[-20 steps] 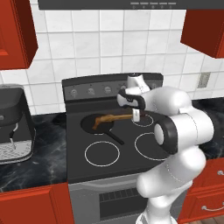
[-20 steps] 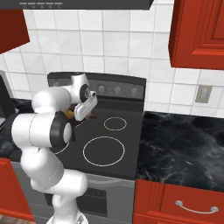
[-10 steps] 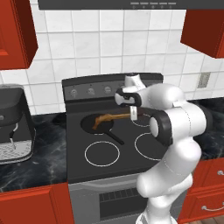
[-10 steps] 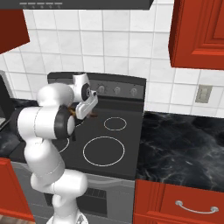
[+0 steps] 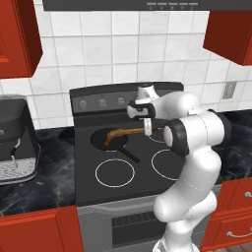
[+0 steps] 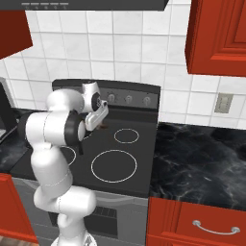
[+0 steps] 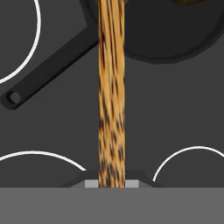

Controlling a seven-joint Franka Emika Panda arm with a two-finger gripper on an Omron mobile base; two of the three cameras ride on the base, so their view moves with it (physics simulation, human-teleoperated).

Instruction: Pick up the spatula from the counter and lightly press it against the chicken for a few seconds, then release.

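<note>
Black stove top (image 5: pixel 142 184), red cupboards around. Gripper (image 5: pixel 146 129) clamped tight on wooden spatula (image 5: pixel 129 131). Blade reaches left into pan (image 5: pixel 97 138) on far left burner. Chicken hard to see. Push too hard: pan may slide, spatula may slip.

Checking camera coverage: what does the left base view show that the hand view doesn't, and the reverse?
Left base view: the coffee machine and the stove's control panel. Hand view: the hole at the end of the pan handle. Both: the gripper, jaws shut on the spatula, the spatula reaching over the black pan, and white burner rings.
</note>
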